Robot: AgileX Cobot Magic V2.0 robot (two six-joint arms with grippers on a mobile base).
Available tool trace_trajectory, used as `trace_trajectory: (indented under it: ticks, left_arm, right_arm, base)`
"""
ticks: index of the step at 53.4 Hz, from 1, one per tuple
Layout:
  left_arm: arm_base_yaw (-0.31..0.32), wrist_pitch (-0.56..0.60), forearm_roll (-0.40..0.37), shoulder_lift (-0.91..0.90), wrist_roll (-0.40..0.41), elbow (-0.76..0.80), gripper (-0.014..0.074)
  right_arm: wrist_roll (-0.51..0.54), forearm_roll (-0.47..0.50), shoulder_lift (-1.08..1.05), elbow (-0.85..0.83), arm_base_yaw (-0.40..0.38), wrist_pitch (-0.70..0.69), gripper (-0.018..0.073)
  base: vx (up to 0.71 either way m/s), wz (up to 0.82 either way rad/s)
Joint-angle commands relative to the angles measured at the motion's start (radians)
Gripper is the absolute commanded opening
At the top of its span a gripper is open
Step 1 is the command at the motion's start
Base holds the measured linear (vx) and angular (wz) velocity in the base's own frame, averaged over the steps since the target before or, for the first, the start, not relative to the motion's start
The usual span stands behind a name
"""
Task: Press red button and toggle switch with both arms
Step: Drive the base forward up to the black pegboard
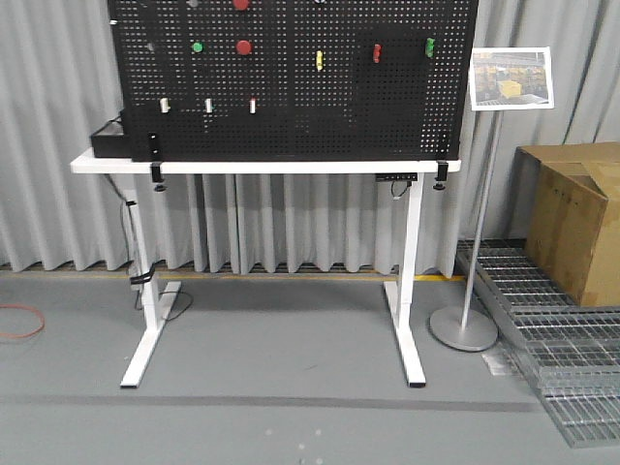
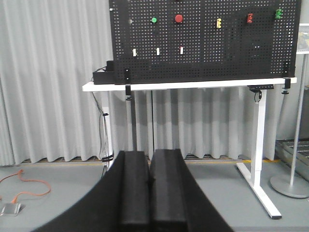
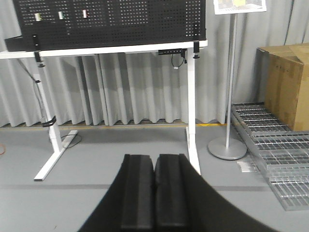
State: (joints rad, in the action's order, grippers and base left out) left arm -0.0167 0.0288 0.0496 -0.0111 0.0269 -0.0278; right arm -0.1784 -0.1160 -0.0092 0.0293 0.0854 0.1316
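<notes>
A black pegboard (image 1: 291, 116) stands on a white table (image 1: 262, 167). The round red button (image 1: 243, 46) sits at its upper left, and a second red button (image 1: 240, 4) is cut off by the top edge. The small red toggle switch (image 1: 377, 52) is mounted to the right. In the left wrist view, the red button (image 2: 178, 19) and toggle switch (image 2: 249, 18) lie far ahead of my left gripper (image 2: 149, 157), which is shut and holds nothing. My right gripper (image 3: 155, 159) is also shut and holds nothing, low over the floor. Its view cuts off the button and toggle.
The board also carries a green button (image 1: 198, 46), a yellow lever (image 1: 319, 61), a green switch (image 1: 429, 46) and three small white switches (image 1: 208, 104). To the right are a sign stand (image 1: 465, 325), a cardboard box (image 1: 576, 218) and metal grating (image 1: 562, 358). An orange cable (image 2: 26, 186) lies at the left.
</notes>
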Motion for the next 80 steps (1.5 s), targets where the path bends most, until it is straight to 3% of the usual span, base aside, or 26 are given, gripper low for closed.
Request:
trace_trajectory:
  ticks: [1,80]
  left_arm:
    - [0.005,0.083,-0.011,-0.005,0.003,-0.012,0.0002]
    - [0.005,0.083,-0.011,-0.005,0.003,-0.012,0.0002]
  right_arm:
    - [0.005,-0.004,-0.015,0.007,0.000,-0.085,-0.0008]
    - [0.005,-0.004,-0.015,0.007,0.000,-0.085,-0.0008]
  base:
    - [0.38,-0.09]
    - [0.46,-0.01]
